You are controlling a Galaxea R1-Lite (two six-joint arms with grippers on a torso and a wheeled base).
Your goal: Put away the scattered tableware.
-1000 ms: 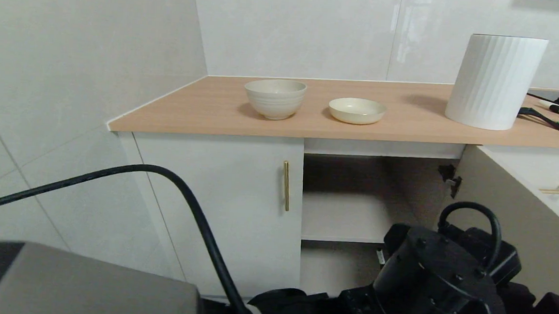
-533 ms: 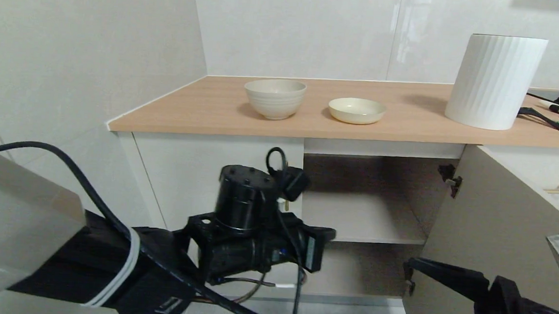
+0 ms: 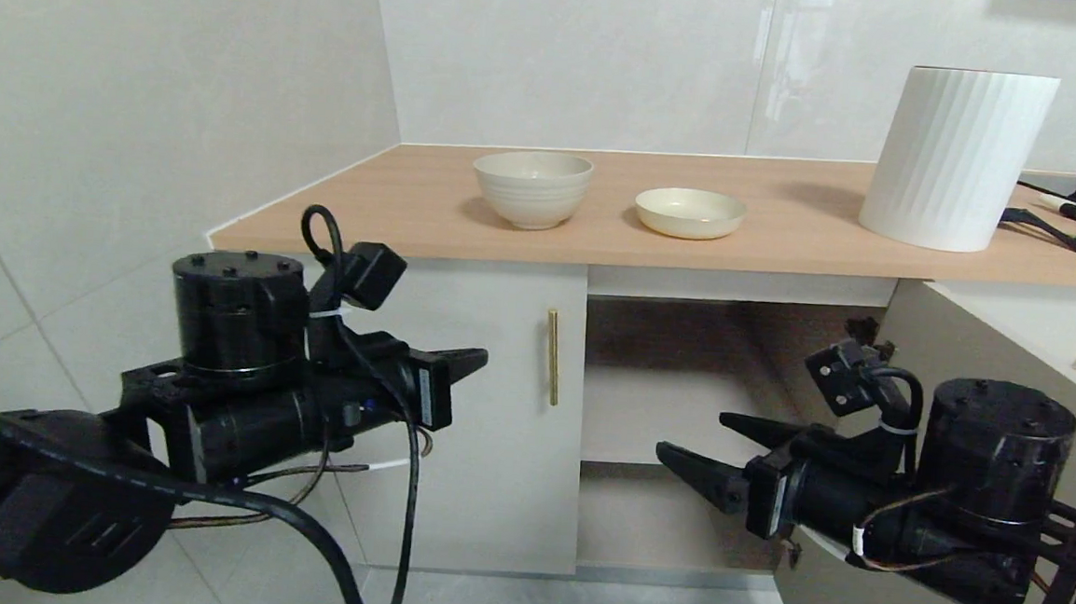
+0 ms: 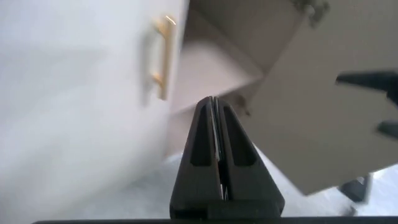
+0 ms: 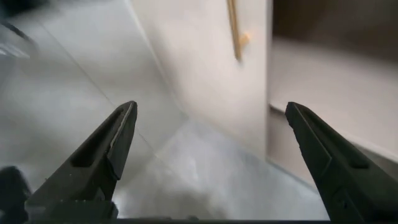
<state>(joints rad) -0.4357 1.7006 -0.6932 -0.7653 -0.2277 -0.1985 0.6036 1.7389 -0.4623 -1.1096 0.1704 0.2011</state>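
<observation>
Up top, ribbed bowl and shallow dish sit side by side, not touching, on counter. Left pincer pressed together, empty, low before closed cabinet door, near brass handle. Right pincer spread wide, empty, before open cabinet, about level with shelf. Open door partly hidden behind right arm, cut off at edge. Tall white ribbed container farther right; dark utensils beyond it cut off, hard to identify.

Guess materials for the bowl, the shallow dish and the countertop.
Bowl: likely glazed ceramic, off-white, ribbed outer wall, soft sheen. Dish: cream, smooth, slightly glossier; ceramic or melamine, can't tell. Countertop: probably matte wood-look laminate, with a faint even grain.
</observation>
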